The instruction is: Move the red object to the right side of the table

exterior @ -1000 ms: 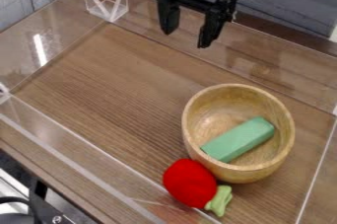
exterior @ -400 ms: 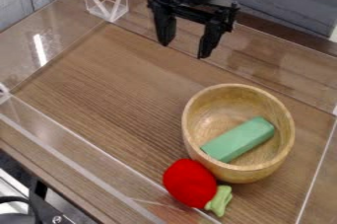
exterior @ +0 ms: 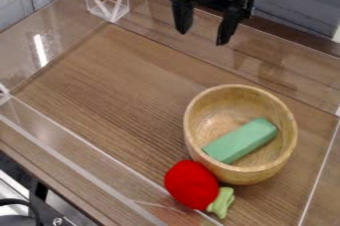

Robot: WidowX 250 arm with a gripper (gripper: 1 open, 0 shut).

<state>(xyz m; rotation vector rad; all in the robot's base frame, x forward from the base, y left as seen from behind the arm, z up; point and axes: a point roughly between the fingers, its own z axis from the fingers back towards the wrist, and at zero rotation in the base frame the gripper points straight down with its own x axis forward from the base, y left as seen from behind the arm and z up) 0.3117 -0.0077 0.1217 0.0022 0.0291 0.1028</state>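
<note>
Black gripper open and empty at the far edge; red object at the near edge.

The black gripper (exterior: pixel 210 23) hangs over the far part of the bench (exterior: pixel 119 91), pointing down, its jaws spread wide with nothing between them. The red object (exterior: pixel 192 183) lies well apart from it, toward the near edge and almost straight nearer the camera, its pale green stub pointing right. Between the two sits the wooden bowl (exterior: pixel 256 103) holding a green block (exterior: pixel 241 140); the red object lies just beside the bowl's near-left rim. The arm above the gripper is cut off by the picture's top edge, and the clear walls are hard to trace.
</note>
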